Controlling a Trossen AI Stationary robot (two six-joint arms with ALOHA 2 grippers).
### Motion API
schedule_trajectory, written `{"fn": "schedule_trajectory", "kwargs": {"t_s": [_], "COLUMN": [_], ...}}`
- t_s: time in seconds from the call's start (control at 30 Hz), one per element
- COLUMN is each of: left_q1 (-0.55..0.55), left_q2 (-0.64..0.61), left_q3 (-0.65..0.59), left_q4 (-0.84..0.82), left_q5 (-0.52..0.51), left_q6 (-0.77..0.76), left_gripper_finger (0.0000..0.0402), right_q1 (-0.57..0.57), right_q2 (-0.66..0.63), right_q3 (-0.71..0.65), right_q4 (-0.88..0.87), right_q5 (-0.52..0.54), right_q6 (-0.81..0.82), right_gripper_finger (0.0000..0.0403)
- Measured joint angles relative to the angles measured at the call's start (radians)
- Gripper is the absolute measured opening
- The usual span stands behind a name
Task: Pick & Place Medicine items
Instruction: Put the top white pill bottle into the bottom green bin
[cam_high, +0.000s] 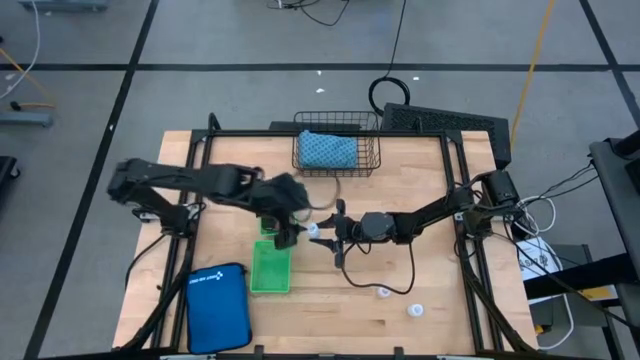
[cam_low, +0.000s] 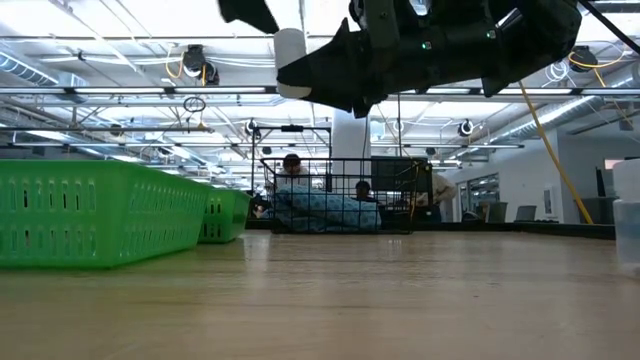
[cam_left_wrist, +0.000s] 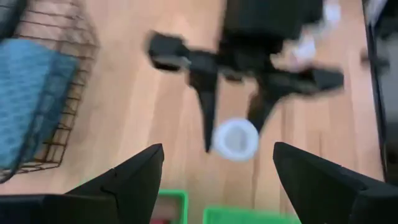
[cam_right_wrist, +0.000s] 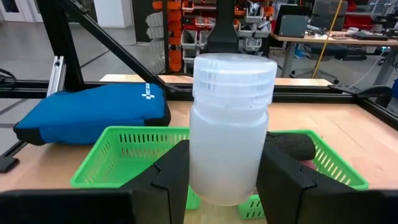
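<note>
Your right gripper (cam_right_wrist: 225, 180) is squeezing a white bottle (cam_right_wrist: 231, 127) in the air to the right of the green basket (cam_right_wrist: 109, 149), near the tabletop's middle. Your left gripper (cam_left_wrist: 217, 168) is wide open and holds nothing.

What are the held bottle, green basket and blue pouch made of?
White bottle, held by the right gripper: looks like translucent matte plastic, milky walls and a ribbed cap. Green basket: moulded plastic, slotted sides with a slight sheen. Blue pouch: probably soft fabric or padded synthetic, rounded sagging edges and a printed logo.
</note>
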Motion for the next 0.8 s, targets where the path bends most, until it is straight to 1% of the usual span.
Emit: {"fn": "schedule_trajectory", "kwargs": {"t_s": [0.07, 0.13, 0.2, 0.33, 0.47, 0.63, 0.8], "left_q1": [-0.001, -0.006, -0.01, -0.011, -0.011, -0.011, -0.011], "left_q2": [0.069, 0.13, 0.177, 0.226, 0.235, 0.201, 0.188], "left_q3": [0.068, 0.108, 0.123, 0.126, 0.126, 0.126, 0.126], "left_q4": [-0.053, -0.082, -0.102, -0.09, -0.094, -0.095, -0.095], "left_q5": [0.027, 0.033, 0.033, 0.03, 0.03, 0.026, 0.027], "left_q6": [0.083, 0.137, 0.176, 0.226, 0.233, 0.233, 0.199], "left_gripper_finger": [0.0304, 0.03, 0.0299, 0.0298, 0.0298, 0.0298, 0.0298], "right_q1": [0.0, 0.0, 0.0, 0.0, 0.0, 0.0, 0.0], "right_q2": [0.0, 0.0, 0.0, 0.0, 0.0, 0.0, 0.0], "right_q3": [0.0, 0.0, 0.0, 0.0, 0.0, 0.0, 0.0], "right_q4": [0.0, -0.001, -0.004, -0.01, -0.012, -0.018, -0.021], "right_q5": [0.0, 0.0, 0.0, 0.0, -0.002, -0.002, -0.002], "right_q6": [0.0, 0.0, 0.0, 0.0, 0.0, 0.001, 0.001], "right_gripper_finger": [0.0138, 0.0138, 0.0138, 0.0138, 0.0138, 0.0138, 0.0138]}}
